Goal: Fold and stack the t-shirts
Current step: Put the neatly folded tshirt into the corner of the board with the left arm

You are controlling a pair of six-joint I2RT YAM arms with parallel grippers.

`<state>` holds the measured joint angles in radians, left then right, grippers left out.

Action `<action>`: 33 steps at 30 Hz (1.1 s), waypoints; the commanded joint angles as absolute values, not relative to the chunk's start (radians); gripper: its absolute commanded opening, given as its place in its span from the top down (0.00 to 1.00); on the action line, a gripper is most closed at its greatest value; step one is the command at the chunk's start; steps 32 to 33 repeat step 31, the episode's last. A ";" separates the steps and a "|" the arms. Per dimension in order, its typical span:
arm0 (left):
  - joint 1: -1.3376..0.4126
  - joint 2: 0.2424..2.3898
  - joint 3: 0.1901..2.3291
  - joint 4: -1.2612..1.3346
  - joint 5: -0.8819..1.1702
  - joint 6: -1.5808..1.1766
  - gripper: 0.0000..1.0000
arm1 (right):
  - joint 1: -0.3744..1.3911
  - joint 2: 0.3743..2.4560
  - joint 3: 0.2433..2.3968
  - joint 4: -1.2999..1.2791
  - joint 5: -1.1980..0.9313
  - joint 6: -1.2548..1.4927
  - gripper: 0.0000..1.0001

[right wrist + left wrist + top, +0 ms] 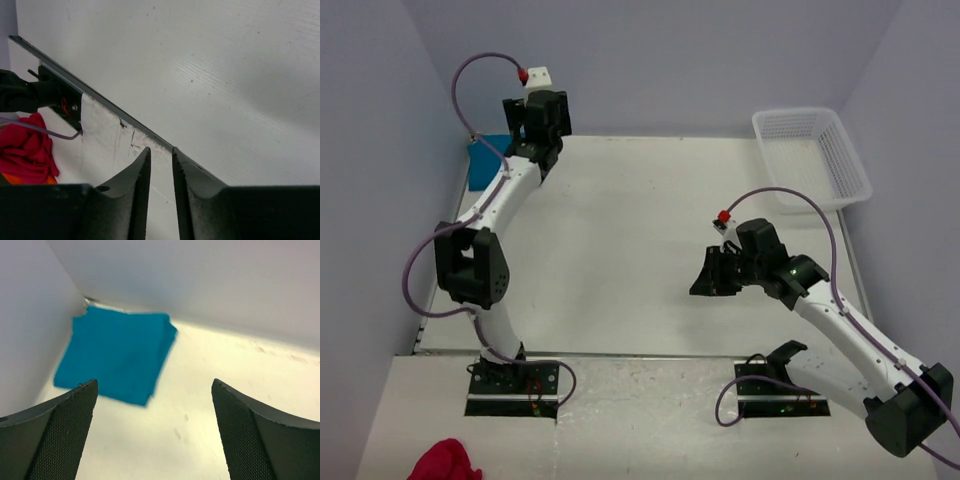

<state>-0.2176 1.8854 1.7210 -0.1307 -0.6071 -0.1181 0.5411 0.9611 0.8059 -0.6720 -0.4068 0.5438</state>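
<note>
text: none legible | labels, brands: none | numbers, signs: none | views checked: all three

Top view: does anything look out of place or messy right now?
One thing: a crumpled red cloth lies bunched on the near ledge, left of the left arm's base, away from the folded teal t-shirt in the far-left corner.

Teal t-shirt [117, 352] soft matt cloth; basket [790, 113] white plastic mesh.
</note>
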 commanded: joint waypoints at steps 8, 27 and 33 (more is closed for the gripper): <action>-0.362 1.327 1.075 -0.109 -0.079 -0.399 0.00 | 0.558 0.727 0.747 -0.611 -0.316 0.517 0.40; -0.400 0.766 0.631 -0.225 0.048 -0.454 0.00 | 0.571 0.716 0.755 -0.483 -0.216 0.492 0.01; -0.400 0.743 0.633 -0.242 0.008 -0.466 0.00 | 0.574 0.751 0.784 -0.472 -0.198 0.468 0.01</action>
